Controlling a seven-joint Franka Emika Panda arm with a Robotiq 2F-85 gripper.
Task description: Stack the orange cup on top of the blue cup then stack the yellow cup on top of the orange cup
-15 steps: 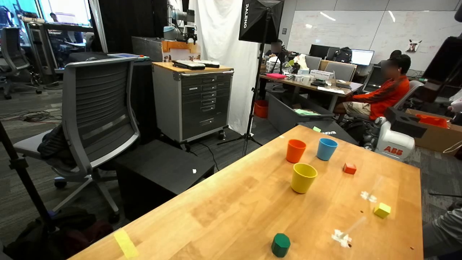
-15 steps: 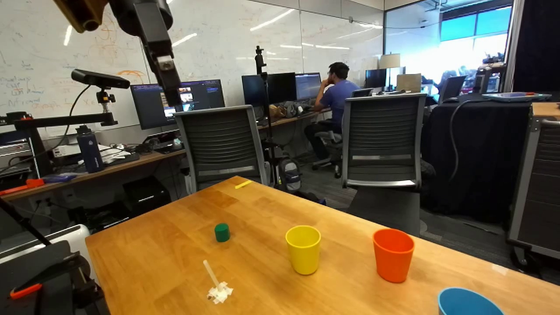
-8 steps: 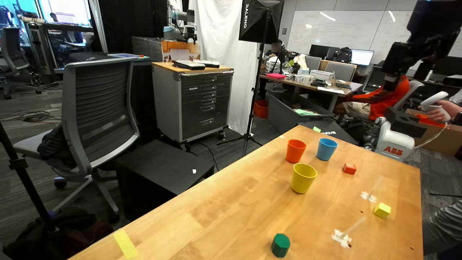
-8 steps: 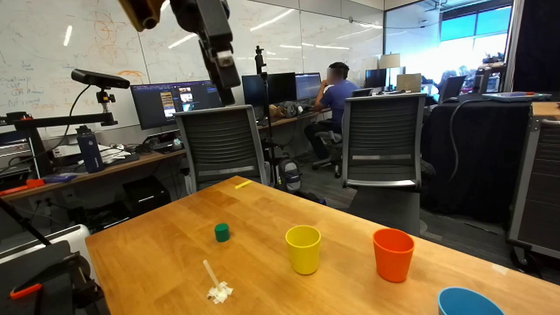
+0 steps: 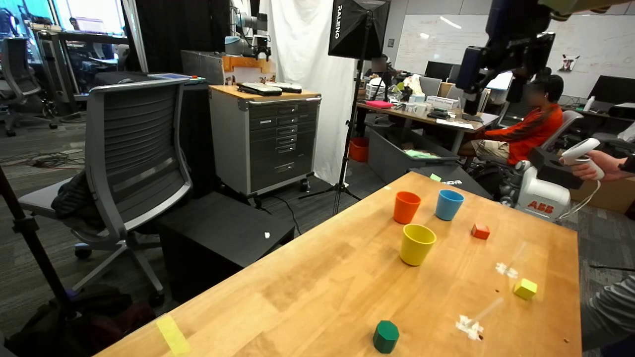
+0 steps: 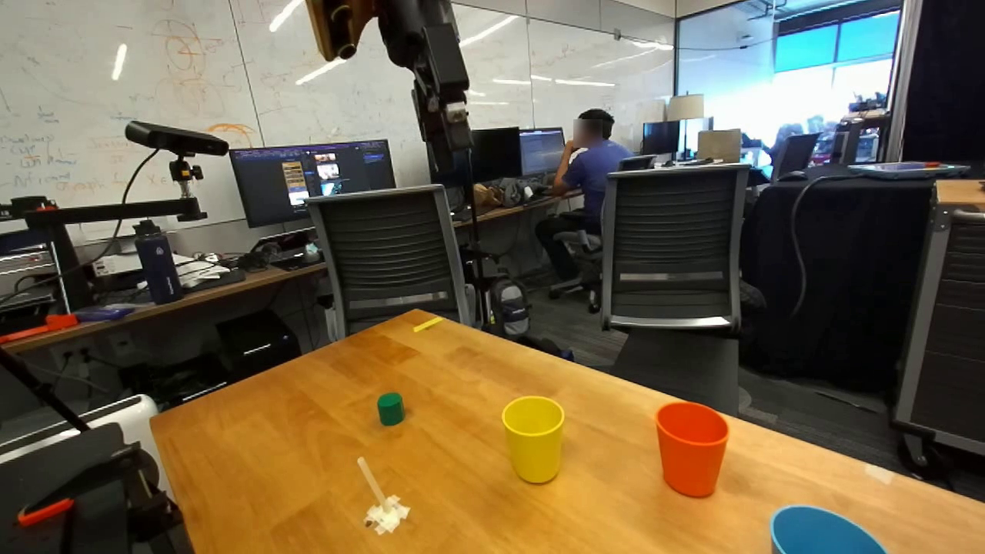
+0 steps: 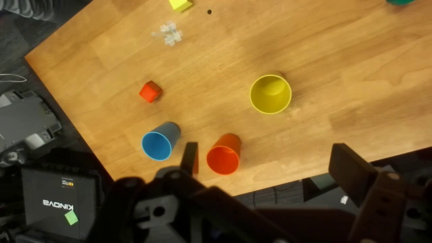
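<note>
Fingers [image 7: 349, 170] spread wide — orange cup [image 7: 224, 155] lower, well apart — between them in wrist view

On the tabletop [image 5: 317, 297] sit a small red block [image 5: 480, 231], a yellow block [image 5: 525, 288] and a dark-green prism [image 5: 386, 337] (flat-faceted around its sides), all well apart. A strip of yellow tape [image 6: 428, 324] lies near one corner. In an exterior view, a wheeled tool chest [image 5: 283, 144] stands with a white curtain [image 5: 307, 54] behind it, and a black softbox [image 5: 357, 32] lettered RALENO rises nearby on its stand [image 5: 351, 124]. In an exterior view, a navy water bottle [image 6: 158, 265] stands on a desk [image 6: 231, 292] near a lit monitor [image 6: 262, 181].
</note>
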